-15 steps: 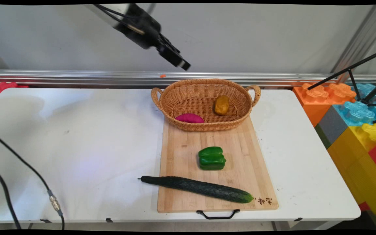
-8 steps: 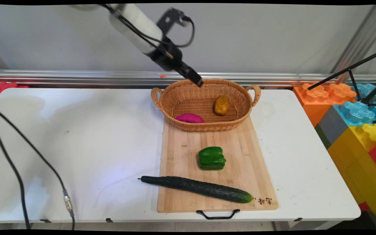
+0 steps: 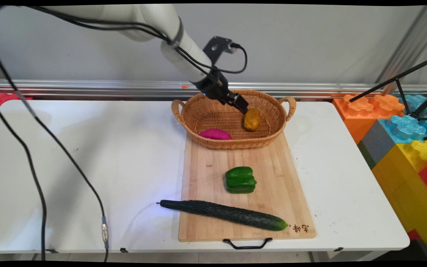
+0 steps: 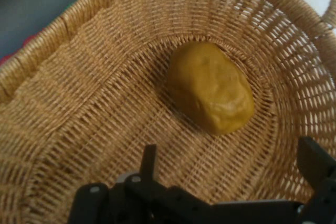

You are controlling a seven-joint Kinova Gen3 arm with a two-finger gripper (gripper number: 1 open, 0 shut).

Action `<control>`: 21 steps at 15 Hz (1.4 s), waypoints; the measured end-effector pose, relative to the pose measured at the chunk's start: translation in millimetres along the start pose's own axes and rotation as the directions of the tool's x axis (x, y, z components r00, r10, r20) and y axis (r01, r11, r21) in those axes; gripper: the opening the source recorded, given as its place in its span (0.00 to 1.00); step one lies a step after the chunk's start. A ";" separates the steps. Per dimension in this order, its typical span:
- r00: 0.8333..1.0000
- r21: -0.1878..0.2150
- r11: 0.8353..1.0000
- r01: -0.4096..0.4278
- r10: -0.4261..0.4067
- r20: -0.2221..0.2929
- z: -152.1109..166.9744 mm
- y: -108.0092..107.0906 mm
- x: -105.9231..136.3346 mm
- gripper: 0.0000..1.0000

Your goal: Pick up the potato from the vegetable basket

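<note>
A wicker basket (image 3: 232,142) at upper centre holds a yellow-brown potato (image 3: 251,119) and a magenta piece (image 3: 215,134). On the wooden board (image 3: 272,178) below lie a green pepper (image 3: 240,180) and a cucumber (image 3: 224,214). Coloured blocks (image 3: 406,148) stand at right.

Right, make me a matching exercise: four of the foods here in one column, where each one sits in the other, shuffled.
Things:
1. potato
2. purple sweet potato
3. green bell pepper
4. cucumber

Places:
A. across the near end of the cutting board, its stem end overhanging onto the table
B. in the wicker basket, just beyond the open gripper
C. in the middle of the cutting board
D. against the basket's near wall, on its left side

Pairs: 1-B, 2-D, 3-C, 4-A
</note>
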 end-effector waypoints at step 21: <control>0.990 0.045 0.990 0.133 -0.130 -0.058 129.4 20.4 -3.4 0.00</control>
